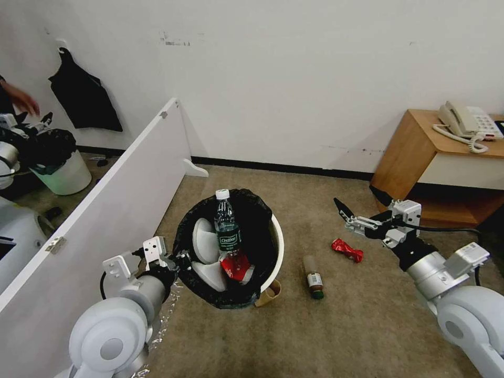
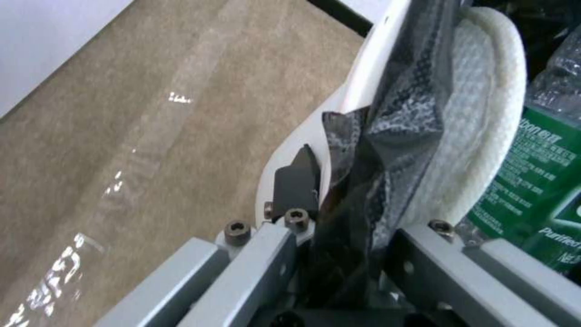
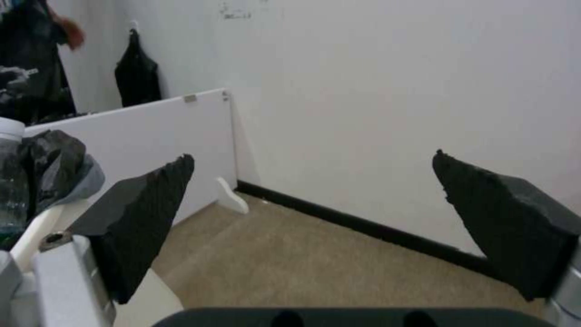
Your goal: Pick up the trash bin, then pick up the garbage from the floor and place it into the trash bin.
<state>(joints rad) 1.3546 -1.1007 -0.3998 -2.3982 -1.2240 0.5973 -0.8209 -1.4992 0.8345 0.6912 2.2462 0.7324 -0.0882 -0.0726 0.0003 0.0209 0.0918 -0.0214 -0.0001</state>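
Left gripper [image 1: 181, 261] clamped on trash bin [image 1: 276, 231] rim; right gripper [image 1: 344, 212] raised, jaws spread wide.

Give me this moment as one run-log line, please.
left gripper: shut on trash bin rim | right gripper: open, empty, above carpet | floor: red wrapper, brown bottle

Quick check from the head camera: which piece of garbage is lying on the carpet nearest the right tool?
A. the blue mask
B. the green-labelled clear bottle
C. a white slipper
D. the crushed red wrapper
D: the crushed red wrapper lies on the carpet just below the open right tool, while the white slipper and green-labelled bottle sit inside the trash bin.
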